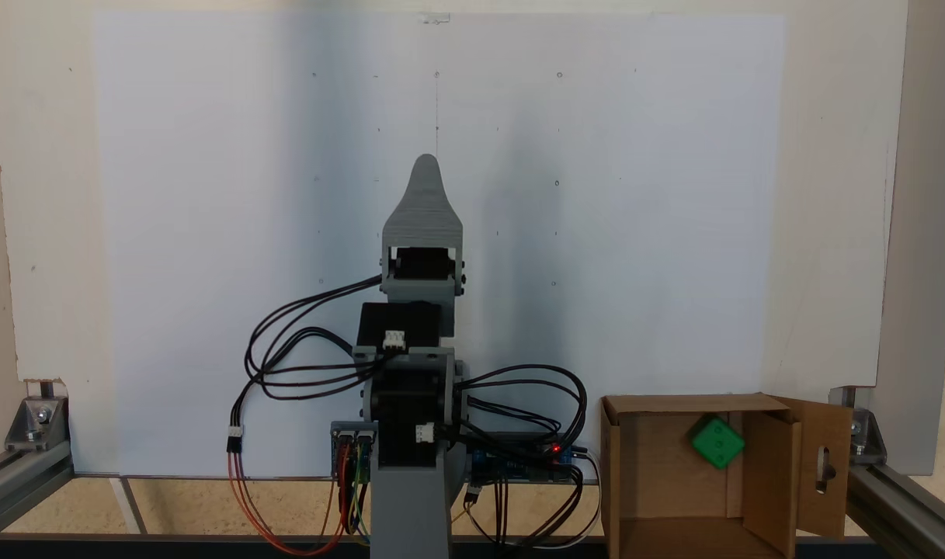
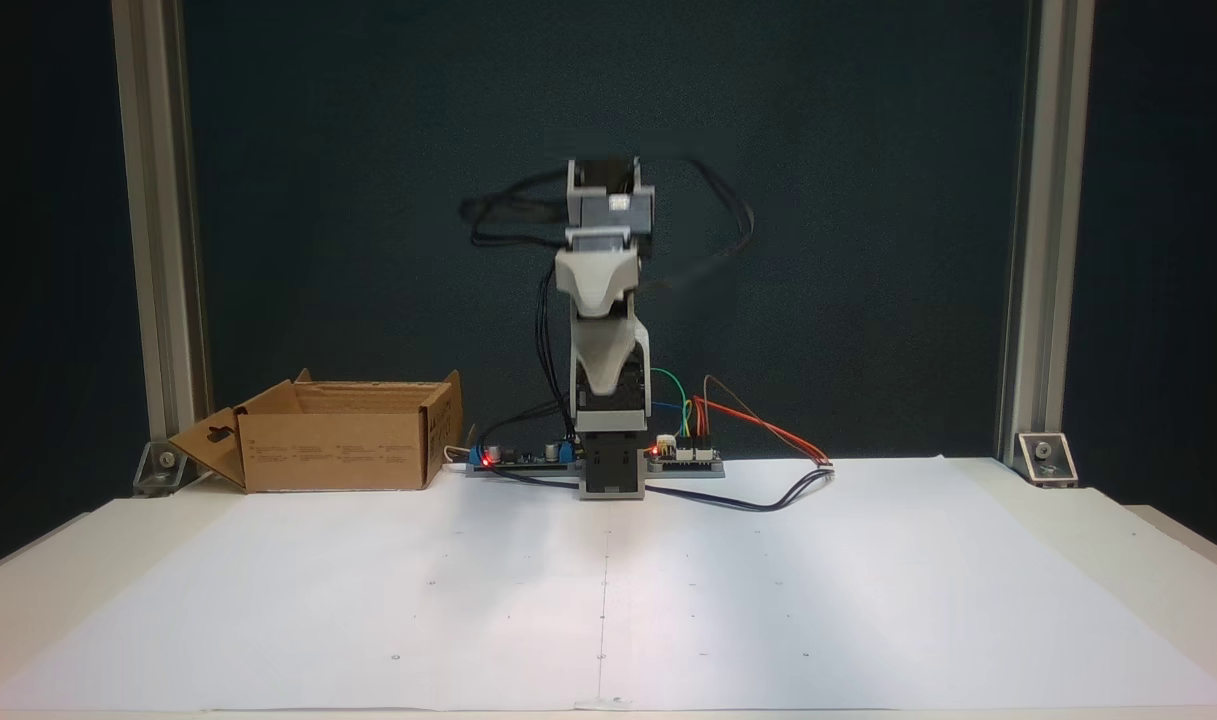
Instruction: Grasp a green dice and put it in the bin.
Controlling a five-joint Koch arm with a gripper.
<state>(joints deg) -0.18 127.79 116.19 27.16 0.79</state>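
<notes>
Surface: white paper sheet [image 2: 608, 590] covering a pale surface, metal frame rails at its edges, dark backdrop behind the arm in a fixed view.
Green dice [image 1: 717, 442]: one, lying inside the bin, tilted on an edge, close to the inner flap, two pips showing on its upper face.
Bin [image 1: 674, 466]: one brown cardboard box, open at the top, standing at the surface's back edge beside the arm's base; in a fixed view [image 2: 338, 450] it sits near the back left corner, and its outer flap with the slot-shaped cut-out [image 1: 823, 466] is folded outward.
Bin contents: the green dice alone can be made out.
Hand [image 1: 425, 167]: folded up over the arm's base, well apart from the bin; its jaws lie one behind the other, and it is partly open.
Boards and wires: two circuit boards [image 2: 513, 458] beside the base, red lights lit.
Open room: the whole paper sheet in front of the arm lies bare to the front edge.
</notes>
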